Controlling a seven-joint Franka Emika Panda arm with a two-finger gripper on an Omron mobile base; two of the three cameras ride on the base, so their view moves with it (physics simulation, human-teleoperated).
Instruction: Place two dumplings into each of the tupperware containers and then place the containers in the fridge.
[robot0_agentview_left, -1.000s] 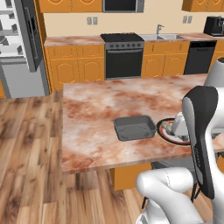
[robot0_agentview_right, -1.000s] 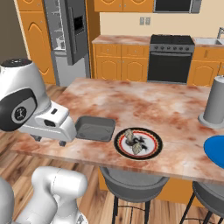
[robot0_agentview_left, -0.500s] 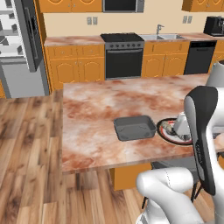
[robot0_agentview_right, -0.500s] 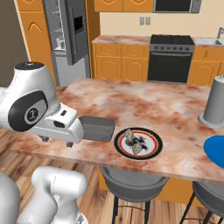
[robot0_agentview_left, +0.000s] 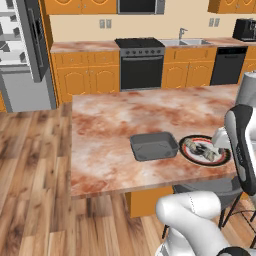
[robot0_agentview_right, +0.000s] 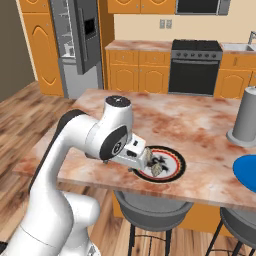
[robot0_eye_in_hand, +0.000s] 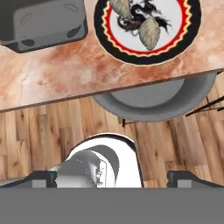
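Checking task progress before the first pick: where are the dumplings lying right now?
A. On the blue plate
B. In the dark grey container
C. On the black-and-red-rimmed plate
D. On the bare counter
C: the dumplings sit on the black-and-red-rimmed plate; the dark grey container beside it holds nothing.

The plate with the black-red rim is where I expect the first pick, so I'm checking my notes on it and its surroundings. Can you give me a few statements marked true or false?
1. The dumplings lie on the plate with the black-red rim. True.
2. The dark grey container already holds two dumplings. False: it is empty.
3. The dark grey container sits beside the plate on the island counter. True.
4. The fridge door is shut. False: it stands open, with the inner shelves showing.
5. The tool holds a dumpling. False: it is open and holds nothing.
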